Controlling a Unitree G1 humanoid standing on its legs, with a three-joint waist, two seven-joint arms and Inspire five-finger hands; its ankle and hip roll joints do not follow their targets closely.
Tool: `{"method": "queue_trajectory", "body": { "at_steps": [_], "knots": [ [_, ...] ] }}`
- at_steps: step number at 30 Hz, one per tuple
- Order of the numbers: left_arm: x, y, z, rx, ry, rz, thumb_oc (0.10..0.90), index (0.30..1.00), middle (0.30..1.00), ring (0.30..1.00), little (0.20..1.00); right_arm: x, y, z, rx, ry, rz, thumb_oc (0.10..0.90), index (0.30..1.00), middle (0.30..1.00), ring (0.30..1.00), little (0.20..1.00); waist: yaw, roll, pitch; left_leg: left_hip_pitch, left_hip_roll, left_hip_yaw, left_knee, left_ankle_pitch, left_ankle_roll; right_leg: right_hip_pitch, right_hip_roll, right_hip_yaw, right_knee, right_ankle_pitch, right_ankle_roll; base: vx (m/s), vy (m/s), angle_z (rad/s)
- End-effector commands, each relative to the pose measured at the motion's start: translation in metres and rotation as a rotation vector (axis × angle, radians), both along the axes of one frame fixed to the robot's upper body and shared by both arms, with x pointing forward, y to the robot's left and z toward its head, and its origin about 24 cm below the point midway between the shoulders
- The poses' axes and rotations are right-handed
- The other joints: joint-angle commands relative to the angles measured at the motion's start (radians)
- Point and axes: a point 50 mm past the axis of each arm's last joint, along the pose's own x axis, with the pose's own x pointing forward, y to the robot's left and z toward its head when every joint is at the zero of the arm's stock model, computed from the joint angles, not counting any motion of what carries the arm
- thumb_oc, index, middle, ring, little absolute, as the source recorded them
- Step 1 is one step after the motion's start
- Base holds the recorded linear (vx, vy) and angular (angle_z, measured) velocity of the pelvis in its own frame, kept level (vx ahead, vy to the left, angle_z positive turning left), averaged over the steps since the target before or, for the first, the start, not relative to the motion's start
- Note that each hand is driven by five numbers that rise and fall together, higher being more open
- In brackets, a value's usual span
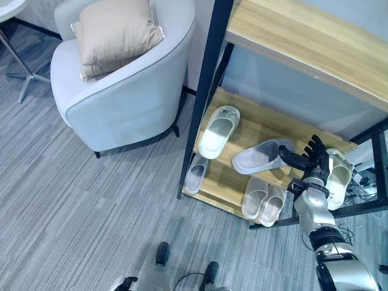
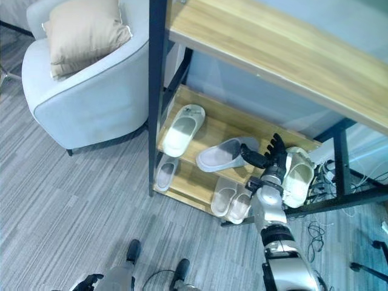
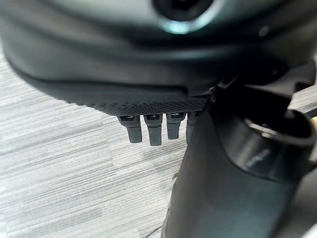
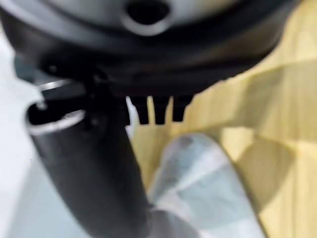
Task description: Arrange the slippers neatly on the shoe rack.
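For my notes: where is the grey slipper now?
The grey slipper lies crooked on the rack's middle shelf, between a white slipper and the right hand.

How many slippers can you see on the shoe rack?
6. Middle shelf: a pale green slipper, a grey slipper by the right hand, a whitish slipper. Bottom shelf: a small grey slipper and a cream pair. More may be hidden.

Silver-grey segmented arm w/ black robot hand [image 1: 312,159], ribbed dark fingers.
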Motion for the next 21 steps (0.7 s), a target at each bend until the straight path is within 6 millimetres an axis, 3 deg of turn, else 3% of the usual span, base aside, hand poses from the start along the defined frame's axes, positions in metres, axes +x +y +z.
{"method": "queue_trajectory", "body": {
  "at_steps": [1, 8, 21],
  "knots": [
    [0.020, -0.017, 0.000, -0.028, -0.046, -0.026, 0.800, 0.900, 0.900, 0.900, 0.900, 0.019, -0.018, 0.084, -0.107, -0.269, -0.004, 0.800, 0.900, 0.900, 0.900, 0.900, 0.035, 0.045, 0.001, 0.024, 0.016, -0.113, -0.007, -0.104, -0.016, 0.013, 0.013, 0.033, 0.005, -0.072, 0.048, -0.03, 0.025, 0.06],
    [0.029, -0.013, 0.004, -0.022, -0.075, -0.005, 0.800, 0.900, 0.900, 0.900, 0.900, 0.024, -0.015, 0.089, -0.141, -0.257, 0.013, 0.800, 0.900, 0.900, 0.900, 0.900, 0.034, 0.036, 0.013, 0.000, 0.010, -0.127, -0.006, -0.099, -0.018, -0.003, 0.007, 0.016, 0.005, -0.066, 0.050, -0.01, 0.013, 0.10],
    [0.032, -0.017, 0.004, -0.040, -0.091, 0.004, 0.800, 0.900, 0.900, 0.900, 0.900, 0.022, -0.010, 0.068, -0.124, -0.191, 0.028, 0.800, 0.900, 0.900, 0.900, 0.900, 0.026, 0.029, 0.005, 0.016, 0.001, -0.138, -0.004, -0.113, -0.010, 0.018, -0.002, 0.000, 0.005, -0.067, 0.050, 0.00, 0.002, 0.01]
  ]
}}
